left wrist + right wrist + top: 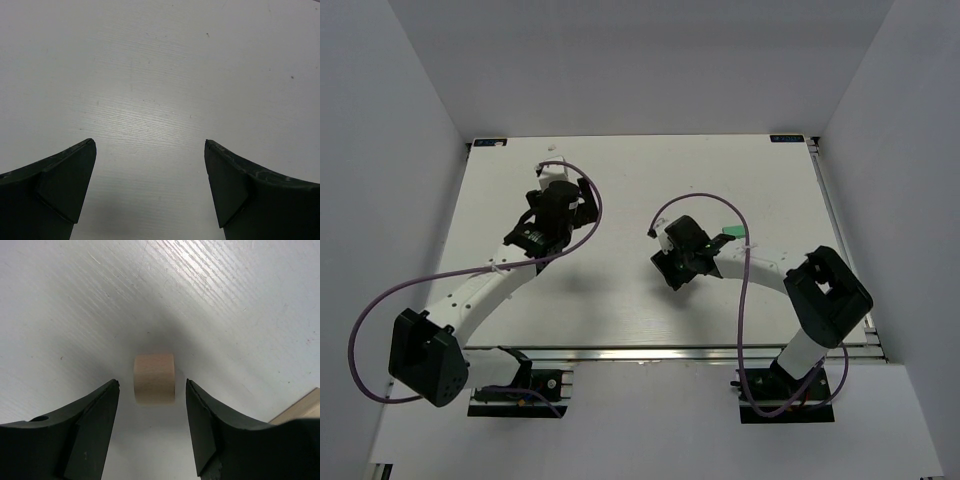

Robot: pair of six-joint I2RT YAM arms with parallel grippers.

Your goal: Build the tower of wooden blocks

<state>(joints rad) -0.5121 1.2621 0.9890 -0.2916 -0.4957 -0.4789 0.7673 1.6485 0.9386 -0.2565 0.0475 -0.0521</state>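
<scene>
Right claw [152,382] parted either side of the tan block [154,377], untouching — left claw [149,141] spread wide.

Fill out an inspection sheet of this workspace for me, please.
Surface: white table, faint specks.
Job's things: light tan block between the right fingers, untouched; second tan piece at the frame edge; green block beside the right arm.
Clutter: nothing seen.
Grippers: left gripper open, empty; right gripper open, gaps on both sides of the block.
Cables: purple cables looping along each arm.
Surroundings: white walls on three sides.
</scene>
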